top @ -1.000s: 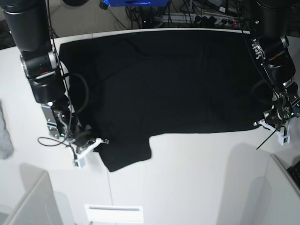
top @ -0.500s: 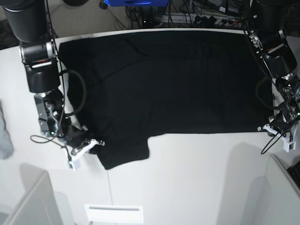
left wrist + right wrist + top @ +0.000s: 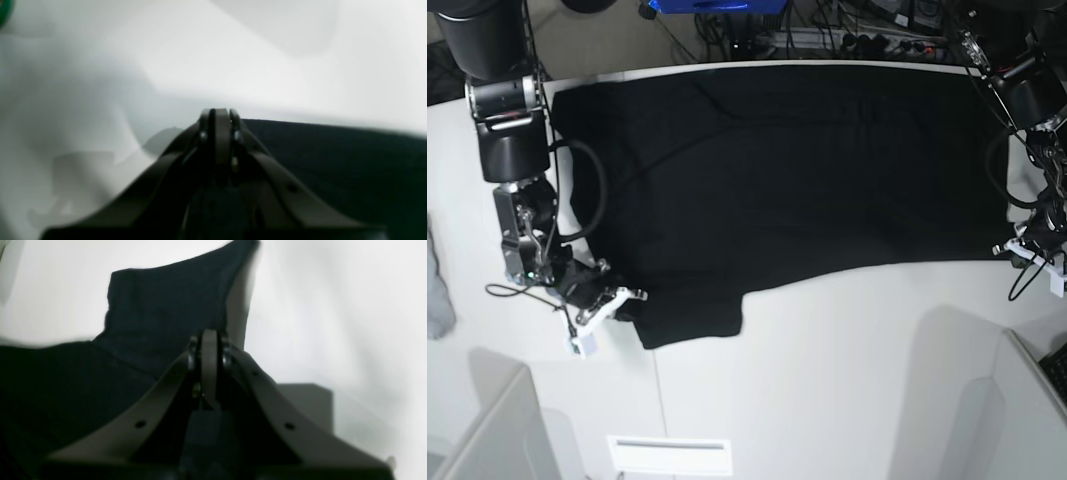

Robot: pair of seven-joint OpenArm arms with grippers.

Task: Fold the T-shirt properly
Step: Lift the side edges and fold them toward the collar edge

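Note:
The black T-shirt (image 3: 777, 170) lies spread plain side up on the white table (image 3: 827, 380), one short sleeve (image 3: 692, 320) pointing toward the near edge. My right gripper (image 3: 622, 298) is at that sleeve's left edge, shut on the cloth. In the right wrist view its fingers (image 3: 209, 336) are pressed together, with the T-shirt's (image 3: 160, 306) sleeve rising ahead of them. My left gripper (image 3: 1012, 250) holds the shirt's near right corner. The left wrist view shows this gripper (image 3: 218, 115) shut, and the T-shirt (image 3: 333, 160) runs off to the right of it.
A small grey cloth (image 3: 435, 290) lies at the table's left edge. Pale box-like panels stand at the near left (image 3: 487, 430) and near right (image 3: 1027, 410). Cables (image 3: 757, 30) run behind the table's far edge.
Both grippers have risen. The shirt's near right corner was lifted.

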